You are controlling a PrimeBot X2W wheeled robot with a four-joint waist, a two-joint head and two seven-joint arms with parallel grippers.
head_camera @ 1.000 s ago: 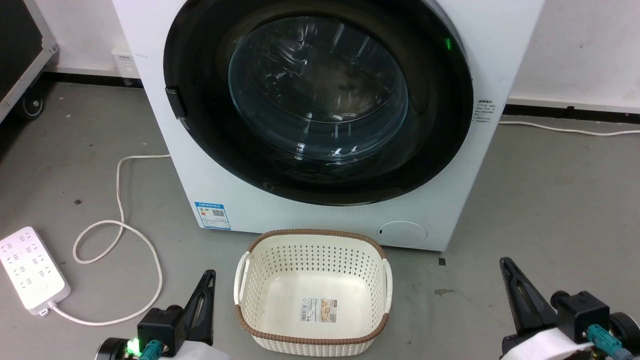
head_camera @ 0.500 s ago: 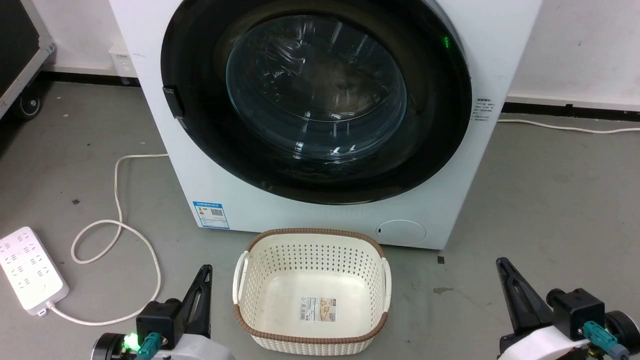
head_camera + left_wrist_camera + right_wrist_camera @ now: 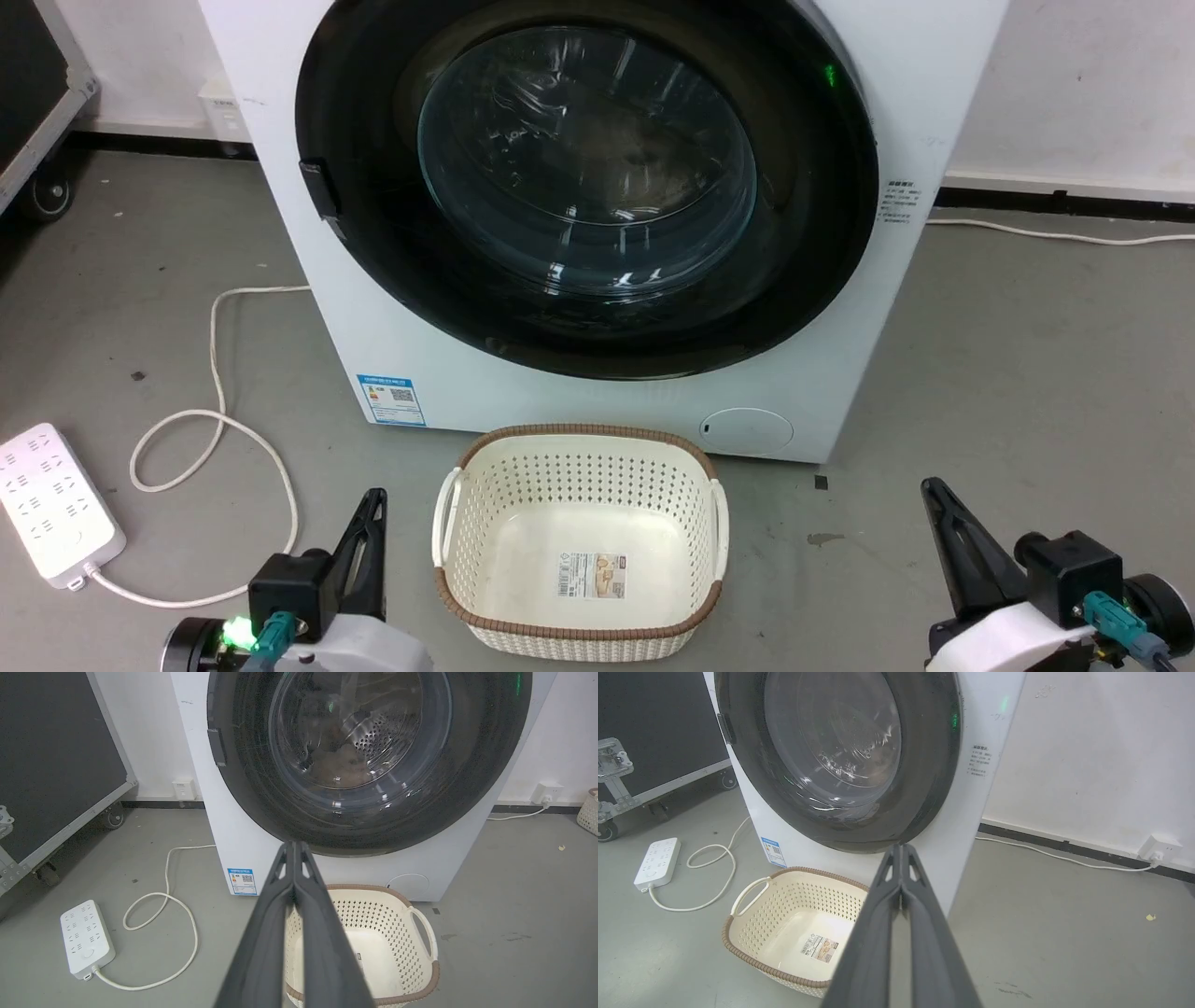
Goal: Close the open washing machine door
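- Left hand [image 3: 373,504] — low at the near left. Its two dark fingers are pressed together and pinch nothing, tips aimed toward the washer.
- Right hand [image 3: 934,495] — low at the near right, fingers likewise pressed together and empty.
- Laundry basket [image 3: 588,432] — on the floor between the two hands, empty, just in front of the machine's base.
- Washing machine [image 3: 523,392] — a white front-loader beyond the basket, standing on the floor.
- Washing machine door [image 3: 588,187] — ahead of and above both hands, well apart from each. The left hand lies somewhat nearer its centre line. Being round, it has no long axis. Its glass bowl faces straight out toward the robot, and the black frame lies flat on the white front with no gap to be seen. Judged already shut, with no swing left to drive.
- Small dark block [image 3: 322,196] — on the frame's left edge. Which edge carries the hinge cannot be told.
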